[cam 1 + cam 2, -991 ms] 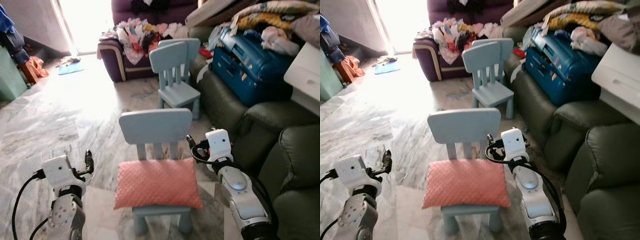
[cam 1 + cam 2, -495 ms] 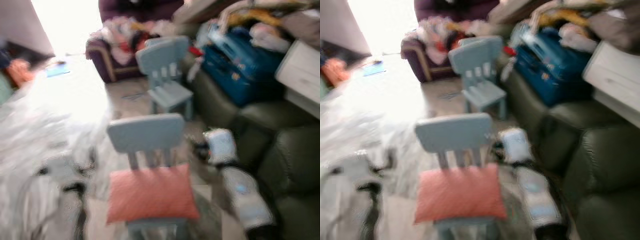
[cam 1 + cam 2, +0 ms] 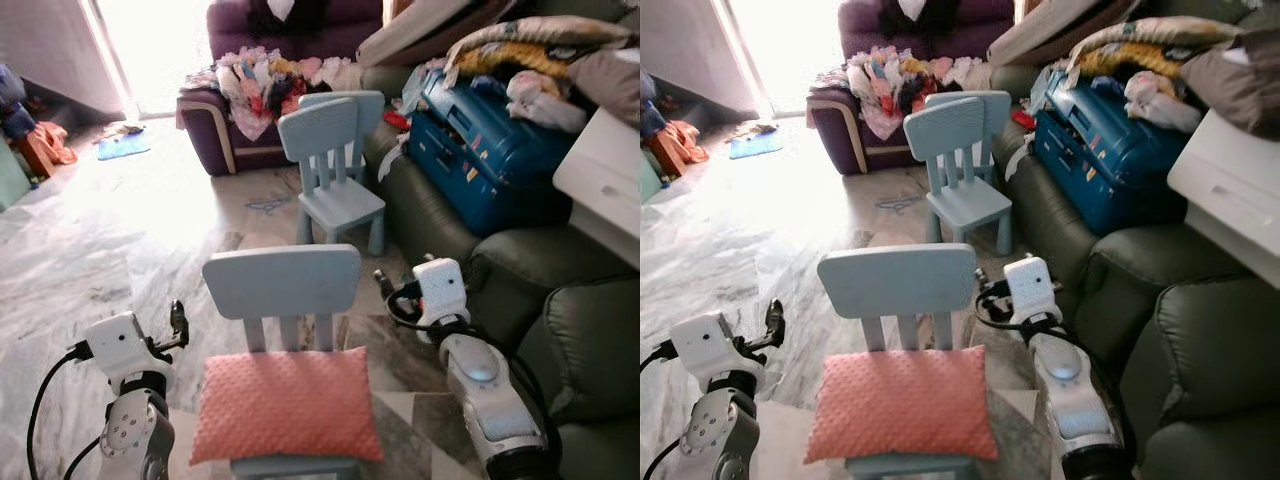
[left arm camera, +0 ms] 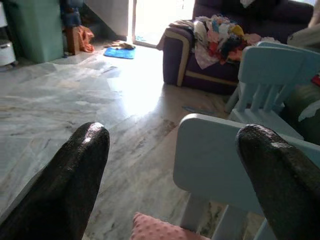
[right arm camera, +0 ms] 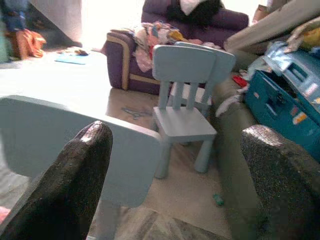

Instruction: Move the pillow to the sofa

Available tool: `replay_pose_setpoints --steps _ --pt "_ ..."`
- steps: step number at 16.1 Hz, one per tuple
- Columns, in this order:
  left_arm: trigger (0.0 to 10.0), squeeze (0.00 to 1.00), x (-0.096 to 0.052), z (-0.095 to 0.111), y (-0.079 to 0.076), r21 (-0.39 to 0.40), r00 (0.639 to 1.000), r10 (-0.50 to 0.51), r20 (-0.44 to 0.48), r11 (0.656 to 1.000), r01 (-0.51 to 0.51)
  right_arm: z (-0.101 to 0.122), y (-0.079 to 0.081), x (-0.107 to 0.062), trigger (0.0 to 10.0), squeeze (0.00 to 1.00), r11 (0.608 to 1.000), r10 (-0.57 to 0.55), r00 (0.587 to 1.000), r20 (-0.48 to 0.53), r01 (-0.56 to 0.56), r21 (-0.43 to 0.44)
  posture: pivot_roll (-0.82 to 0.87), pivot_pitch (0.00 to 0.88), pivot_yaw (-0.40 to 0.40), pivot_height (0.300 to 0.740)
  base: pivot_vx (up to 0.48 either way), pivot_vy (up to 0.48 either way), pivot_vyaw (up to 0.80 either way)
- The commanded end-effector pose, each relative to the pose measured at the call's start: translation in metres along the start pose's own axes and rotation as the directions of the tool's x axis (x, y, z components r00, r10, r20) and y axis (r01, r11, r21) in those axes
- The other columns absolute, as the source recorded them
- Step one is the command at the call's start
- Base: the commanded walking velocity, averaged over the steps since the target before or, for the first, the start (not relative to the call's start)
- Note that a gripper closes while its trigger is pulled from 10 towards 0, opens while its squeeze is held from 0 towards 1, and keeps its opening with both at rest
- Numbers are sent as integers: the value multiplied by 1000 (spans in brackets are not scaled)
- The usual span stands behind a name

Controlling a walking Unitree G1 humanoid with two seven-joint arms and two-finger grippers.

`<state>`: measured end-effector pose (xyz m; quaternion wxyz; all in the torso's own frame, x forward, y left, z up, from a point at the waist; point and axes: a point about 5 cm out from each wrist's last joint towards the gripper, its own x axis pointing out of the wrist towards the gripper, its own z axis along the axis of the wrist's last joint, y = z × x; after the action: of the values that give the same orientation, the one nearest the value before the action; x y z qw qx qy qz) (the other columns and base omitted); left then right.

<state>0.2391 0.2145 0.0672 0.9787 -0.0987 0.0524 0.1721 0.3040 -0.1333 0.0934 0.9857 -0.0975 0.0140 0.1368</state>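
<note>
While both arms flank the near chair, you see the salmon-pink dimpled fabric pillow [image 3: 285,402] lying flat on the seat of a pale blue plastic child's chair [image 3: 282,283], against its slatted back. The left gripper [image 4: 170,175] hovers beside the chair's left side with fingers spread wide, holding nothing; the right gripper [image 5: 175,180] hovers at the chair's right side, level with the backrest, also spread and empty. To your right stands the dark olive leather sofa [image 3: 590,330], just beside the right arm. Further along it lies a blue hard-shell suitcase [image 3: 490,150] topped with bundled cloth. A second pale blue child's chair [image 3: 335,165] stands ahead, near the sofa's front. Behind it, a purple armchair [image 3: 225,130] carries heaped clothes. Grey-veined marble floor [image 3: 90,230] runs to a brightly lit doorway.
</note>
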Motion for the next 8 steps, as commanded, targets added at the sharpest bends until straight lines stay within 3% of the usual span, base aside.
replay_pose_setpoints --steps 1,4,8 --pt "10000 0 1 1 4 0 1000 28 -6 1000 -28 4 4 2 10000 0 1000 21 1000 11 -21 3 -144 8 62 740 0 0 0" --pt "10000 0 1 1 3 -18 999 33 -13 999 -33 4 5 2 10000 0 1000 26 1000 8 -26 5 -141 9 63 740 0 0 0" --pt "10000 0 2 0 2 -13 999 31 -24 999 -31 3 6 1 10000 0 1000 28 1000 6 -28 8 -144 12 64 740 0 472 0"
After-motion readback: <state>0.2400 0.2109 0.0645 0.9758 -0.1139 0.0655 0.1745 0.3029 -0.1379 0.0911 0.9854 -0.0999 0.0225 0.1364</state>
